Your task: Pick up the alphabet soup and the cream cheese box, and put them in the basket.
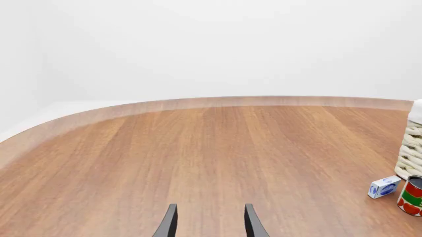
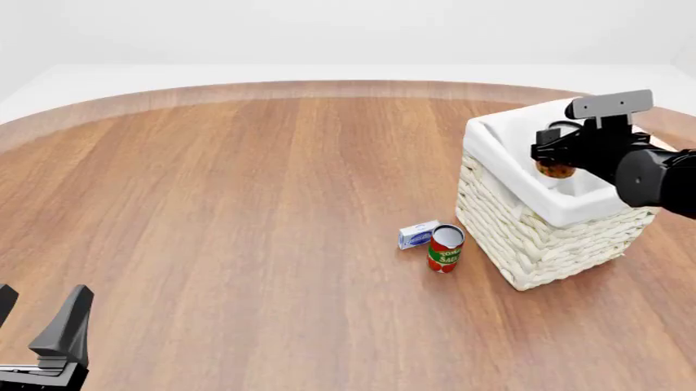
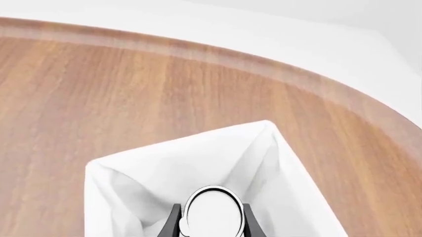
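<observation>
Left wrist view: left gripper (image 1: 209, 221) open, holding nothing, low over the bare wooden table (image 1: 197, 158). Far off to one side, the cream cheese box (image 1: 384, 187) lying flat on the wood, just beside the red and green can (image 1: 410, 196) and near the woven wall of the basket (image 1: 410, 153). Box not yet picked up, so this half of the task still to do.

Front view: left gripper (image 2: 41, 322) at the near left edge, well apart from everything. Right gripper (image 2: 555, 155) above the open basket (image 2: 544, 240), with a round thing between its fingers, seen only from below as a brownish disc. Most likely the soup can (image 2: 556, 169), though no label readable here. Box (image 2: 418, 235) and red and green can (image 2: 445, 248) standing on the table just in front of the basket's left side, almost touching each other.

Right wrist view: right gripper (image 3: 211, 219) closed around the soup can (image 3: 211, 213), pale silvery top facing the camera. White cloth liner of the basket (image 3: 132, 182) directly beyond it. Can not yet released, apparently near the drop.

Possible obstacle for later: red and green can so close to the box, easy to knock during the grasp.
</observation>
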Robot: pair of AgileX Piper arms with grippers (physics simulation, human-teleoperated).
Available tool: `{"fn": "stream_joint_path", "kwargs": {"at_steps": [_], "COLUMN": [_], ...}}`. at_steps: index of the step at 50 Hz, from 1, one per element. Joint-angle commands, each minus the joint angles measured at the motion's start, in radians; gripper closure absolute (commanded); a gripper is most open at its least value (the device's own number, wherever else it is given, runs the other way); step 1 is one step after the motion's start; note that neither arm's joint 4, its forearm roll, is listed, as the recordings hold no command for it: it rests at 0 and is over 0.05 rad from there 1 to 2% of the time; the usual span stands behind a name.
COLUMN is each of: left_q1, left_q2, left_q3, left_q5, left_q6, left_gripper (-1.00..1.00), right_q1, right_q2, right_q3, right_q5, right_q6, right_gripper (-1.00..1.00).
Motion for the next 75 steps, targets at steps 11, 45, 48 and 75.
{"fn": "stream_joint_path", "kwargs": {"at_steps": [11, 45, 48, 75], "left_q1": [-0.001, -0.001, 0.000, 0.000], "left_q2": [-0.001, 0.000, 0.000, -0.001], "left_q3": [0.000, 0.000, 0.000, 0.000], "left_q5": [0.000, 0.000, 0.000, 0.000], "left_q6": [0.000, 0.000, 0.000, 0.000], "left_gripper": [-1.00, -1.00, -1.00, -1.00], "right_q1": [-0.014, 0.090, 0.118, 0.302], "right_q2": [-0.049, -0.166, -0.176, -0.246], "right_q3": [0.017, 0.004, -0.015, -0.130], "right_q5": [-0.012, 0.026, 0.054, 0.326], "right_q6": [0.029, -0.067, -0.093, -0.286], "right_gripper": [-1.00, -1.00, -1.00, -1.00]}}
